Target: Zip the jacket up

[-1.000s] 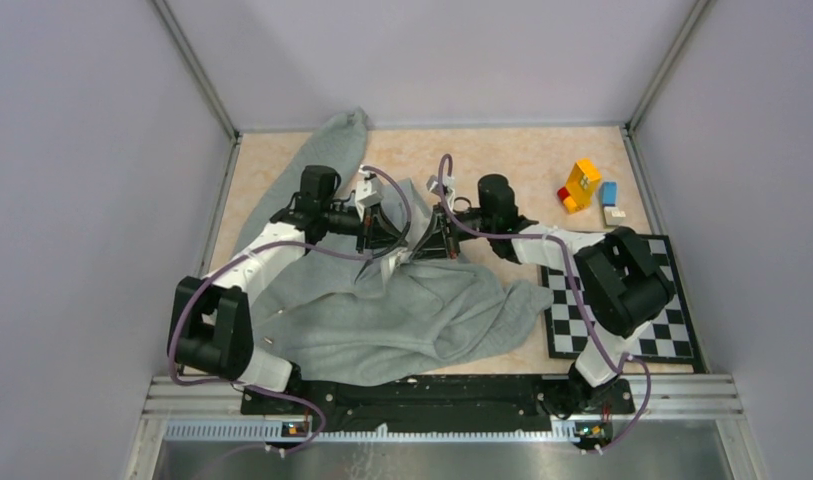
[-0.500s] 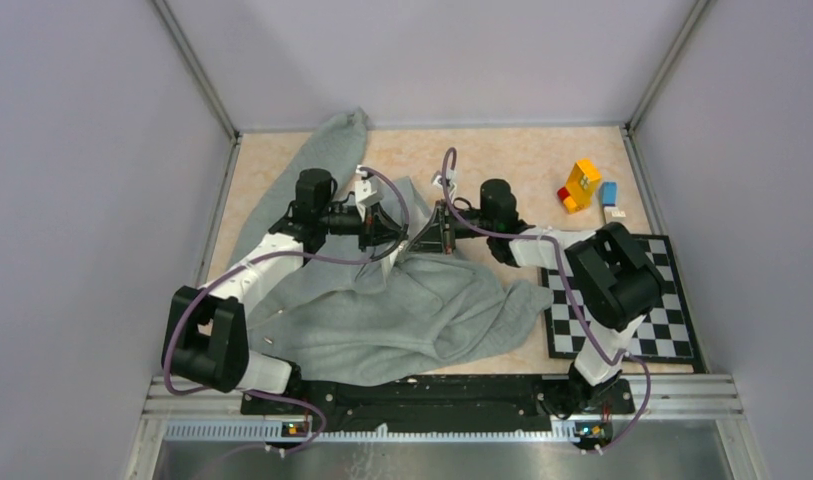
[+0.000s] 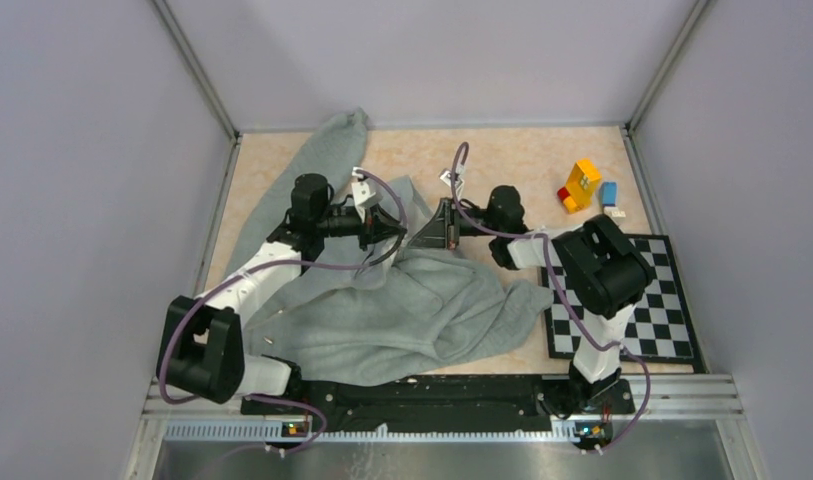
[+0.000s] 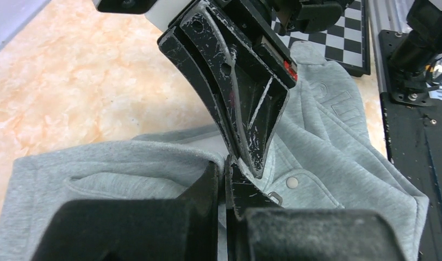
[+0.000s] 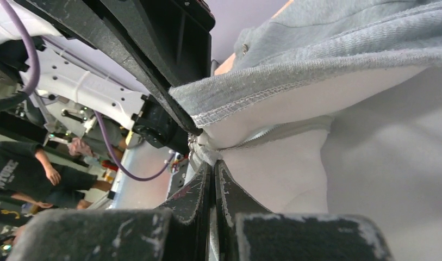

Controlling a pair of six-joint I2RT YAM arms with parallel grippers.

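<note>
Over the last second both arms have reached a little farther across the worktop [image 3: 502, 160]. They have carried the left hand [image 3: 394, 232] and the right hand [image 3: 420, 236] toward the far side together, so the two remain tip to tip with almost no gap between them. The fold of cloth they share now looks drawn up well off the surface. The jacket [image 3: 402, 310] lies rumpled in the middle and near part of the worktop. One sleeve trails to the far left corner, and the jacket body's right edge laps just onto the checkerboard [image 3: 637, 300]; the toy blocks [image 3: 582, 185] stand well apart at the far right. The left hand's fingers are pressed together on a grey front edge, close to a snap button [image 4: 292, 182]. The right hand's fingers are likewise clamped, pinching the pale lining and what looks like the zipper tape [image 5: 273, 133] at the seam. This reads as a joint repositioning, not a zipping stroke: each hand holds a piece of the front and they are bringing the zipper ends into line. No closed run of teeth can be seen, so the zip seems not yet started. With the tips so crowded, a slip of either pinch would likely undo the alignment.
</note>
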